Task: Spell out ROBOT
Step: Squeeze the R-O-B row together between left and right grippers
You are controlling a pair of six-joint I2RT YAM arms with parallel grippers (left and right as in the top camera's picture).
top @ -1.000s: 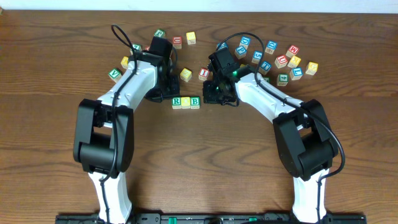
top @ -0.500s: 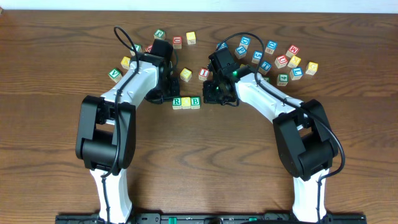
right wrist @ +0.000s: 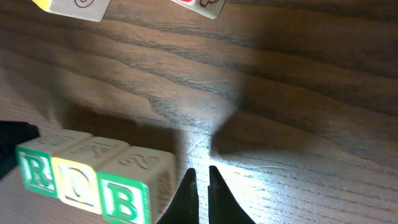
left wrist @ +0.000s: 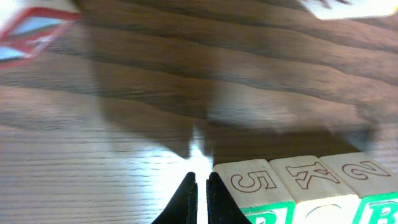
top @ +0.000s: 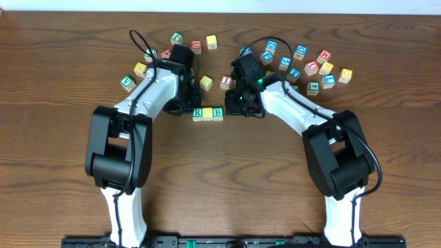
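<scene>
Standing in a row on the table (top: 220, 179), three cubes are seen touching side by side: the green R cube (top: 198, 112), a yellow-faced cube (top: 207, 114) and the green B cube (top: 217, 112). The left fingers (left wrist: 186, 202) are held almost together with nothing between them, tips low over the wood just beside the R end of the row; contact cannot be told. The right fingers (right wrist: 188, 199) are likewise pressed nearly together and empty, just beside the B end. Other lettered cubes (top: 324, 69) are scattered beyond the arms, apart from the row.
</scene>
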